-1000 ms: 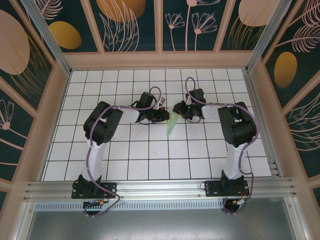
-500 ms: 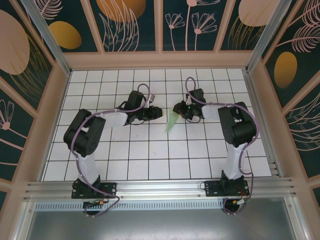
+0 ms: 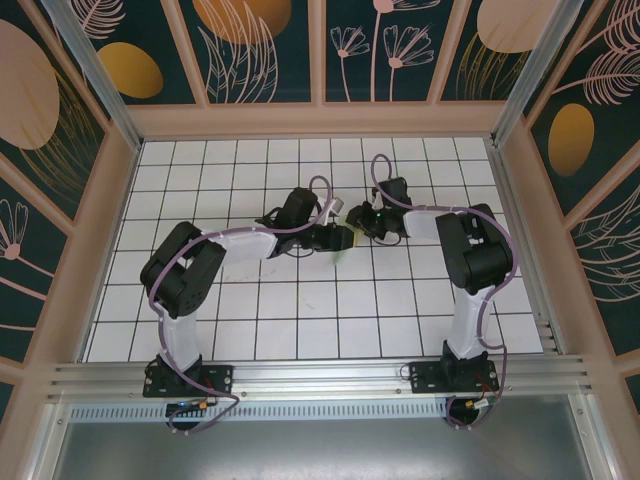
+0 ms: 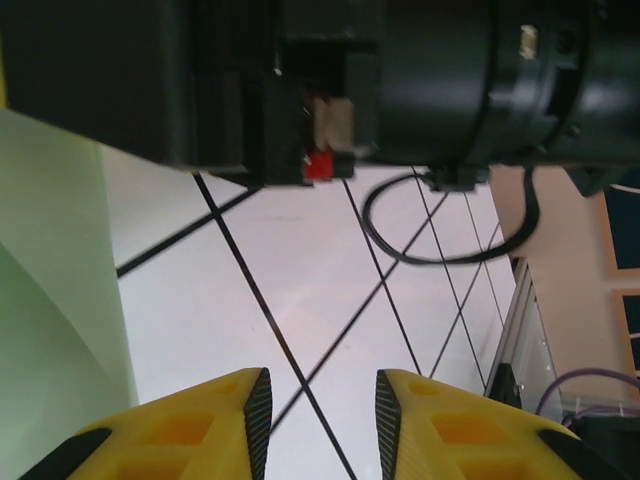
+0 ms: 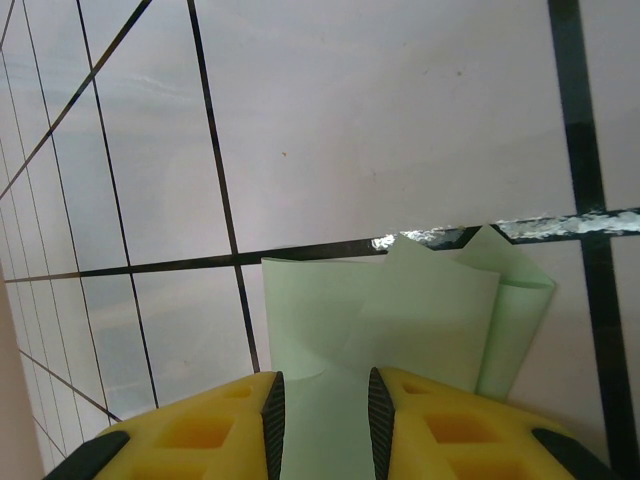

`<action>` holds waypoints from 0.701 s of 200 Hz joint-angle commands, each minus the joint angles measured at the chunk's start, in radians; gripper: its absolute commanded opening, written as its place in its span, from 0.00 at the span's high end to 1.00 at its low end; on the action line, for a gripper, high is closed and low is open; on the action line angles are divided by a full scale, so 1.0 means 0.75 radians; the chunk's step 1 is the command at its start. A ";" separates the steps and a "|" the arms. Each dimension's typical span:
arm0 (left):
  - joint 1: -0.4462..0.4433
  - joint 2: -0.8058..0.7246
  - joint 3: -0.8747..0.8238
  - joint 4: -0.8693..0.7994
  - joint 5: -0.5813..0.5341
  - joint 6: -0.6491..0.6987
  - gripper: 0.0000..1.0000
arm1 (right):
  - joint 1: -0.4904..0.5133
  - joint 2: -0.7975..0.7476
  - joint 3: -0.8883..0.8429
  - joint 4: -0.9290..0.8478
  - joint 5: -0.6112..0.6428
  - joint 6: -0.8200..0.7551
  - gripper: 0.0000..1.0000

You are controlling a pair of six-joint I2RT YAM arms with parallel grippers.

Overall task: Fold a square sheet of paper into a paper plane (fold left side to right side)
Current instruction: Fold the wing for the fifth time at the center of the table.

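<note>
Your right gripper [image 5: 326, 390] is partly open over the paper plane [image 5: 400, 310]. In the right wrist view the pale green paper runs up between its two yellow fingers [image 5: 200, 440], which stand apart over it. Past the fingertips the paper shows overlapping folded layers, and its far edge lies along a black grid line of the tiled table [image 5: 400, 120].

Your left gripper [image 4: 322, 385] holds nothing. Its yellow fingers [image 4: 190, 435] stand apart, and you can see bare white tile and a black grid line in the gap. In that left wrist view the paper plane [image 4: 50, 300] sits off to the left of the fingers, outside the gap. I cannot tell whether the near finger touches it.

From above, both grippers meet near the middle of the table [image 3: 300, 320], slightly toward its far side. The left gripper [image 3: 338, 238] reaches in from the table's left half and the right gripper [image 3: 357, 215] from its right half. A small strip of the paper plane [image 3: 344, 244] shows at the left gripper's tip, low on the tiles.
</note>
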 commanded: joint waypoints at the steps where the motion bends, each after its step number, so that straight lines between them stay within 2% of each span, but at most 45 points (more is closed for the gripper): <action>1: 0.009 0.061 0.059 -0.061 -0.001 0.032 0.64 | -0.016 0.094 -0.046 -0.137 0.097 -0.005 0.68; 140: 0.008 0.177 0.038 -0.147 -0.054 0.078 0.64 | -0.015 0.100 -0.039 -0.154 0.117 -0.017 0.67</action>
